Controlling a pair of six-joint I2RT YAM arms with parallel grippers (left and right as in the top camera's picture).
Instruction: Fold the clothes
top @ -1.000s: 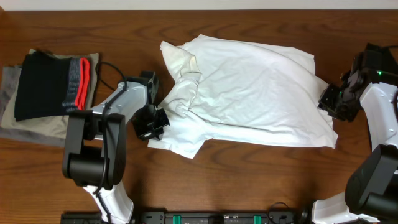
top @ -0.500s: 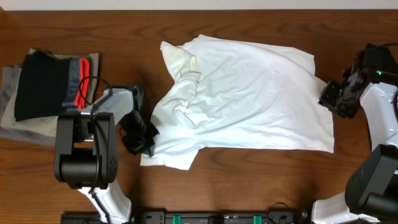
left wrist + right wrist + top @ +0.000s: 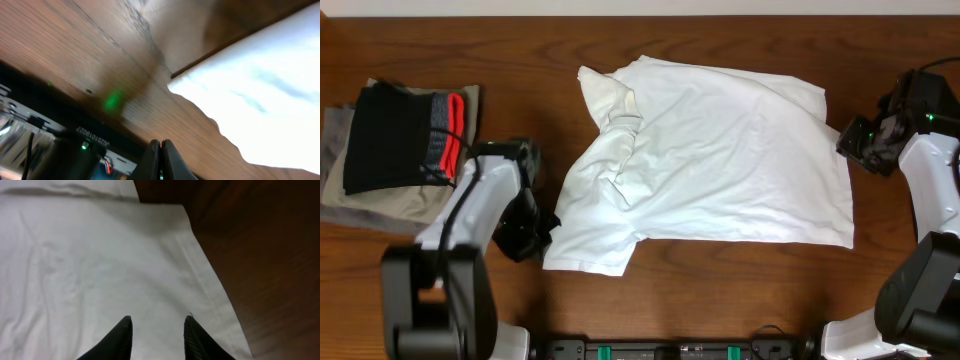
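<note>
**Overhead view: white T-shirt spread between two sets of jaws**

The T-shirt [image 3: 720, 160] lies mostly flat across the middle of the counter [image 3: 740, 290]. It is wrinkled, with a bunched ridge [image 3: 620, 130] on the side nearer the left jaws.

The left jaws are pressed together and hold nothing. In the left wrist view, a pale rounded corner of the shirt lies ahead of them and to their right, apart from the tips, with bare wood between. The right jaws stand partly spread and pinch nothing. In the right wrist view, cloth fills the space ahead of and under them, and the shirt's straight stitched edge [image 3: 207, 275] runs just to their right. Whether the tips touch the cloth cannot be told.

**Handling (judged).** The shirt looks light, thin and limp. It should drape and crease rather than keep a shape, and it may drag on the wood grain when pulled. A pinch through a hemmed edge or corner, where the cloth is doubled, is likely to hold best. For the right jaws that is the stitched edge beside them; for the left jaws, the loose flap [image 3: 590, 245] just beyond their tips. A grip in mid-panel would probably gather several layers.

**Surface and room.** The counter is dark brown wood and level, with bare wood showing on every side of the shirt. Well beyond the left jaws, away from the shirt, a black garment with a red-and-grey band [image 3: 395, 135] rests on olive-grey garments [image 3: 360, 200].
</note>
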